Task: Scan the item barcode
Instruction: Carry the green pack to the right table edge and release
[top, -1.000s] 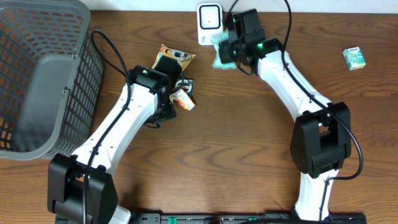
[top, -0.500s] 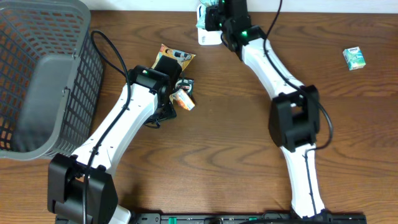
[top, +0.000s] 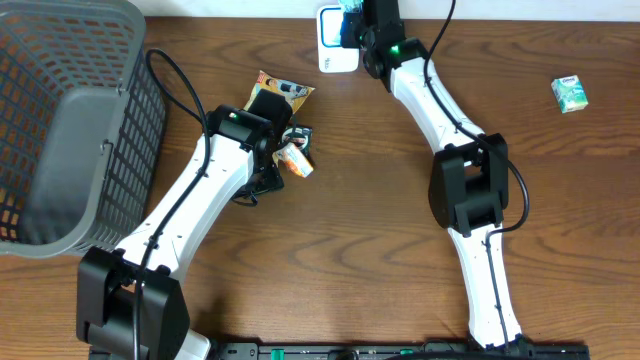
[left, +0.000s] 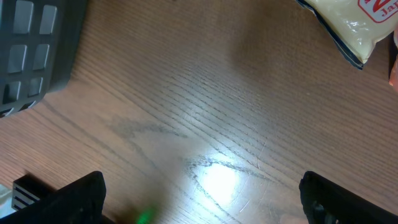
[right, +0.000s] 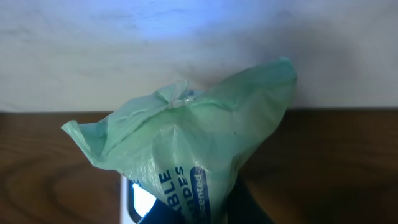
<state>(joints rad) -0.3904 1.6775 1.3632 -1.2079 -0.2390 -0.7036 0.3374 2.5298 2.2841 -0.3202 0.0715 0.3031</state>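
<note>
My right gripper (top: 362, 22) is shut on a pale green soft pack of wipes (right: 193, 143), the item, at the far edge of the table. The pack hangs just over the white barcode scanner (top: 334, 45), whose lit window (right: 138, 202) shows below the pack in the right wrist view. In the overhead view only a teal corner of the pack (top: 349, 8) shows beside the arm. My left gripper (left: 205, 205) is open above bare wood, with both dark fingers (left: 68, 202) wide apart and nothing between them.
A grey mesh basket (top: 60, 120) fills the left side. A yellow snack packet (top: 283, 92) and a small orange packet (top: 296, 162) lie by my left wrist. A small green box (top: 569, 93) sits at the far right.
The right arm has carried the green pack from beside the scanner over it at the table's far edge, and it is still moving. The left arm has stayed still.
</note>
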